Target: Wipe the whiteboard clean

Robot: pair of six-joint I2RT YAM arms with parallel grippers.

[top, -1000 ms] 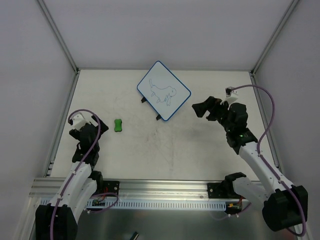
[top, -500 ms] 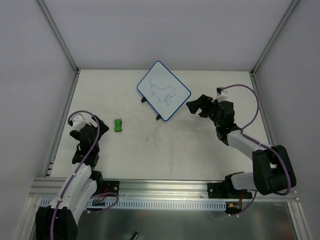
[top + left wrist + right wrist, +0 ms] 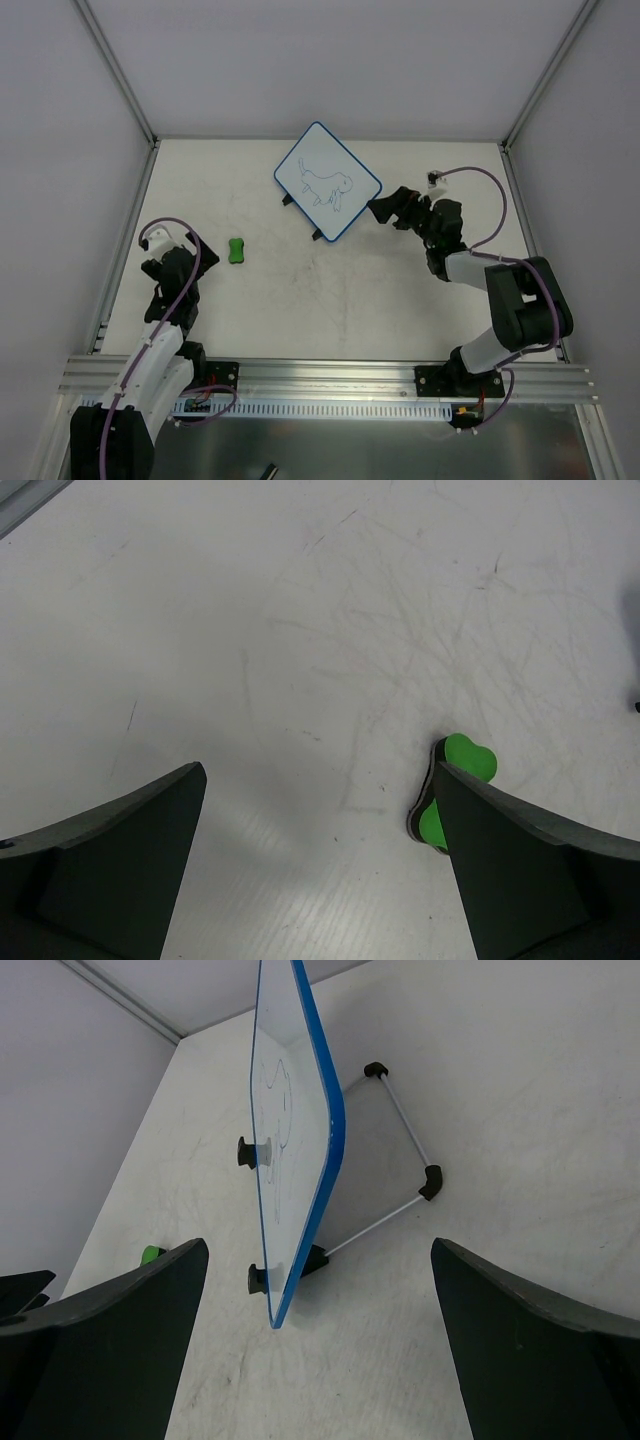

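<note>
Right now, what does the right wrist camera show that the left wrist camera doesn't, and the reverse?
Only the right wrist view shows the small white rectangular whiteboard with a blue rim, bearing a blue drawing and propped on its thin wire stand, plus the open right hand. Only the left wrist view shows the open left hand and scuff marks up close. Both show the small green eraser block, close in the left view, a far speck in the right, and the white table.

A lab test cell: white panel walls [image 3: 330, 60], aluminium rail [image 3: 330, 372], scuffed white table [image 3: 330, 295].
</note>
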